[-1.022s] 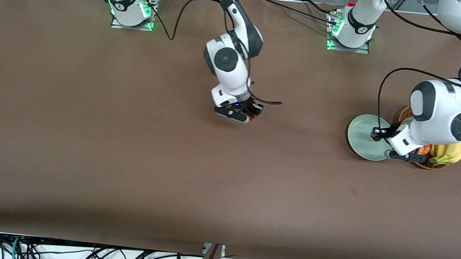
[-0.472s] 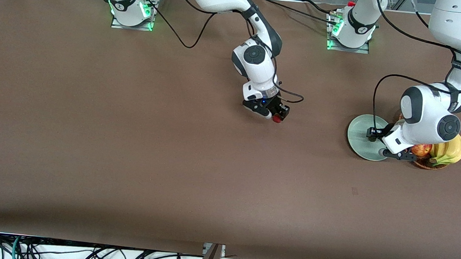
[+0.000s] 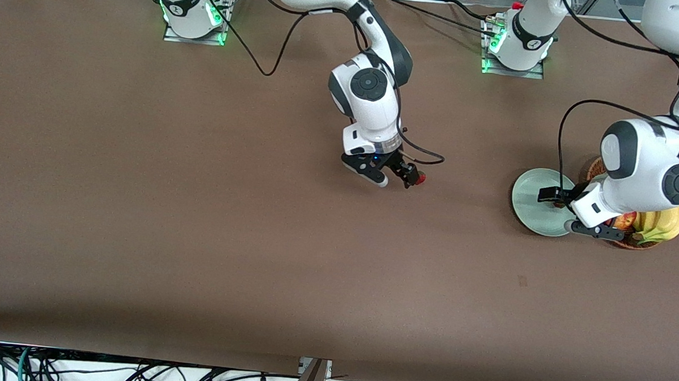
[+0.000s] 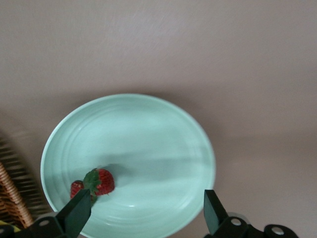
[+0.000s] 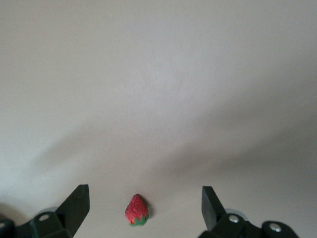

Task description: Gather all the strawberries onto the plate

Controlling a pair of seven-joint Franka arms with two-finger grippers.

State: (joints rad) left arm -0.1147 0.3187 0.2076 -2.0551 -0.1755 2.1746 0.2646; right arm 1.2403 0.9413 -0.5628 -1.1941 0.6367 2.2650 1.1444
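Two red strawberries (image 4: 96,182) in mint plate (image 4: 148,124)

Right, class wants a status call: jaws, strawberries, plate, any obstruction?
Left gripper open over plate, two strawberries in it. Right gripper open mid-table, one strawberry on table beneath. Fruit basket beside plate; nothing blocking.

Wicker basket (image 3: 626,242) of apple (image 3: 627,221) and bananas (image 3: 664,223) on brown table (image 3: 192,215)

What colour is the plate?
The plate is pale mint green, clearest in the left wrist view.
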